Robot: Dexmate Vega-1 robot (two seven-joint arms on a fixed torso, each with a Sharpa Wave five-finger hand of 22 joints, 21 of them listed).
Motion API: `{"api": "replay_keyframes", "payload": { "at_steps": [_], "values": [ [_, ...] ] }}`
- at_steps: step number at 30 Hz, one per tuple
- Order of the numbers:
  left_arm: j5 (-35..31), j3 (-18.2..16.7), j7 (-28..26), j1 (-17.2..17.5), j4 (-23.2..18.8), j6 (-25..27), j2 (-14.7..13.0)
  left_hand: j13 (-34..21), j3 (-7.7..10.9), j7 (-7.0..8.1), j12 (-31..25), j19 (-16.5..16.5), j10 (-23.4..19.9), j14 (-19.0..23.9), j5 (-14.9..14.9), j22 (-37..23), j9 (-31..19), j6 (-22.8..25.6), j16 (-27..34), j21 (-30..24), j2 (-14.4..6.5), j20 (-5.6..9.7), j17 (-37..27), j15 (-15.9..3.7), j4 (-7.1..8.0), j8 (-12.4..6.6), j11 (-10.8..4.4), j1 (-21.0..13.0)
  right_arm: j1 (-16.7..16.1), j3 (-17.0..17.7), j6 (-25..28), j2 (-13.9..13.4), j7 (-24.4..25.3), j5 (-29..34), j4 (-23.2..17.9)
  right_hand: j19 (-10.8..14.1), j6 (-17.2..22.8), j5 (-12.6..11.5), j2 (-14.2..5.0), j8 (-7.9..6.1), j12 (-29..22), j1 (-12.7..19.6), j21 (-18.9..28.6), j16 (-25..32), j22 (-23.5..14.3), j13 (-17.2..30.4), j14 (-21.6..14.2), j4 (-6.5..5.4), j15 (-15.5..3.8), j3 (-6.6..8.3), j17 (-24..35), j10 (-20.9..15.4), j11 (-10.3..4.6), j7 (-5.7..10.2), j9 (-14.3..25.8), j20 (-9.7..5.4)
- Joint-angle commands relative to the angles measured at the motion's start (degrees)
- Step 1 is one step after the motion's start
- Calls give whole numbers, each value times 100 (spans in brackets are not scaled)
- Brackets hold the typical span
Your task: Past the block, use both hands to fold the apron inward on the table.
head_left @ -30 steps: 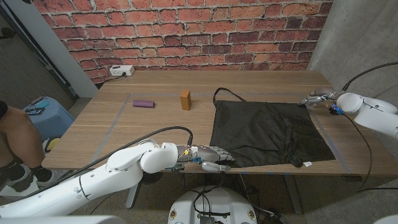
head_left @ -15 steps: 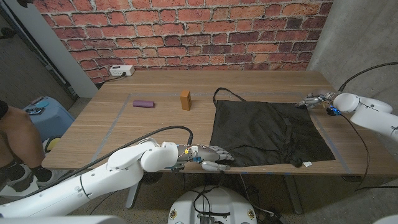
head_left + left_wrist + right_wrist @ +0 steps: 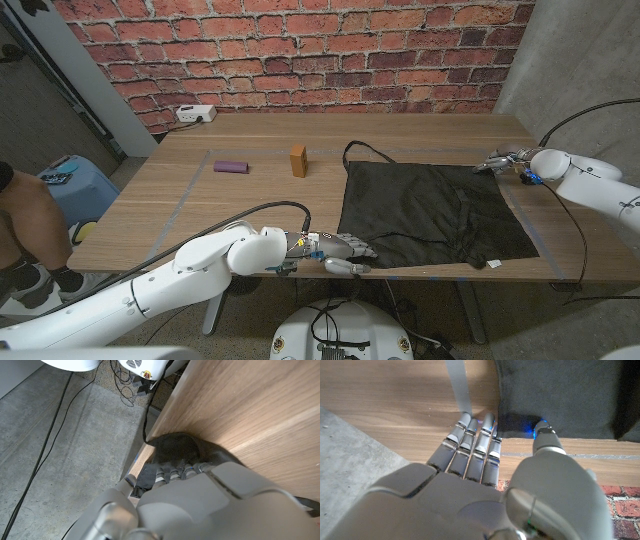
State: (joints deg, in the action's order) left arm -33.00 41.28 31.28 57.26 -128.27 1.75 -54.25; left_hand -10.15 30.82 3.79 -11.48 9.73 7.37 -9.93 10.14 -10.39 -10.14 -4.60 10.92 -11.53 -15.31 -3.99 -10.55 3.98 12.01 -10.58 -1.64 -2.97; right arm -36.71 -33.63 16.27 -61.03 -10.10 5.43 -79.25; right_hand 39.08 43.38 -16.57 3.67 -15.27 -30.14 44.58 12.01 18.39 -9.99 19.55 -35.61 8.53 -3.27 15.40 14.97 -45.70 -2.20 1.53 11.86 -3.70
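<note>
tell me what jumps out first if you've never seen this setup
A big black apron lies spread over the right half of the wooden table, with the left hand at its near corner and the right hand at its far corner. Left of it stand a small brown block and a purple bar.

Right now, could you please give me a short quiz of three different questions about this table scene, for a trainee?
1. True or false: the apron lies folded in half.
2. Which object stands nearer to the apron: A) the purple block, B) the brown block?
3. Fill in: the left hand is at the apron's near corner; the right hand is at its ____ corner.

Key: 1. False, it lies spread out. 2. B. 3. far.
</note>
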Motion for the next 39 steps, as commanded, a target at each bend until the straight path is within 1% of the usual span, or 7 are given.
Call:
{"api": "replay_keyframes", "payload": {
  "at_steps": [1, 6, 8, 10, 26, 29, 39],
  "values": [
    [11, 28, 3, -18, 7, 25, 23, 1, 53, 2, 20, 796, -20, -286, -7, -16, -3, 34, 7, -49, 362, 27, -6, 2, 7, 5, 1, 416, 42, -59, 185, 60, 46, 88, -76, 130, 293, -37, -24, -68, -229, 179, 63, 143, -26, 125, -261, 19, -845, -43, 111, -264, -39, 62, 20, -107],
    [-28, 41, -2, -10, -17, 44, 23, 1, 55, 1, 22, 799, -15, -288, -7, -16, -3, 30, 6, -48, 361, 26, -6, 2, 7, 8, -5, 416, -14, -9, 304, 68, 177, 63, -163, 252, 684, -74, -84, -161, -536, 506, 82, 338, -28, 301, -623, 82, -908, -50, 257, -602, -210, 125, 55, -159],
    [-21, 38, -15, -2, -21, 48, 26, 0, 56, -1, 23, 798, -14, -290, -7, -16, -4, 32, 5, -48, 361, 27, -6, 3, 7, 8, -5, 416, -28, -4, 358, 56, 202, 72, -216, 268, 757, -88, -121, -175, -647, 632, 79, 411, -30, 376, -771, 87, -936, -46, 315, -715, -418, 167, 76, -167],
    [-24, 42, -4, -4, -26, 55, 25, 0, 57, 2, 23, 796, -13, -290, -7, -16, -4, 29, 5, -48, 360, 29, -6, 1, 7, 9, -12, 416, -31, 3, 403, 53, 214, 70, -259, 284, 834, -93, -138, -203, -708, 697, 80, 460, -32, 416, -869, 88, -949, -47, 351, -780, -463, 182, 93, -187],
    [85, 11, -52, -36, 29, -8, 33, 0, 71, 7, 26, 790, -11, -294, -6, -15, -4, 29, 4, -50, 355, 27, -6, 10, 6, 12, 1, 413, 85, -55, 934, 22, 139, 265, -733, 555, 1515, -131, -259, -486, -1170, 1435, 162, 650, -49, 778, -1530, 144, -1021, 53, 544, -1276, -728, 325, 169, -358],
    [95, 13, -58, -50, 44, -23, 38, 0, 74, 13, 25, 786, -12, -293, -5, -15, -4, 24, 4, -51, 354, 28, -6, 12, 6, 14, 1, 413, 76, -40, 987, 42, 182, 258, -765, 610, 1699, -124, -298, -564, -1242, 1754, 180, 693, -56, 789, -1692, 172, -1037, 96, 610, -1449, -799, 353, 172, -406],
    [147, 56, -14, -110, 105, -26, 89, -1, 84, 14, 28, 786, -7, -297, -5, -15, -4, 9, 3, -50, 352, 27, -6, 10, 6, 20, -5, 411, 43, -7, 1201, 91, 211, 156, -879, 699, 1944, -62, -338, -678, -1285, 2076, 221, 807, -71, 741, -2021, 116, -1044, 61, 752, -1688, -842, 379, 179, -506]
  ]
}}
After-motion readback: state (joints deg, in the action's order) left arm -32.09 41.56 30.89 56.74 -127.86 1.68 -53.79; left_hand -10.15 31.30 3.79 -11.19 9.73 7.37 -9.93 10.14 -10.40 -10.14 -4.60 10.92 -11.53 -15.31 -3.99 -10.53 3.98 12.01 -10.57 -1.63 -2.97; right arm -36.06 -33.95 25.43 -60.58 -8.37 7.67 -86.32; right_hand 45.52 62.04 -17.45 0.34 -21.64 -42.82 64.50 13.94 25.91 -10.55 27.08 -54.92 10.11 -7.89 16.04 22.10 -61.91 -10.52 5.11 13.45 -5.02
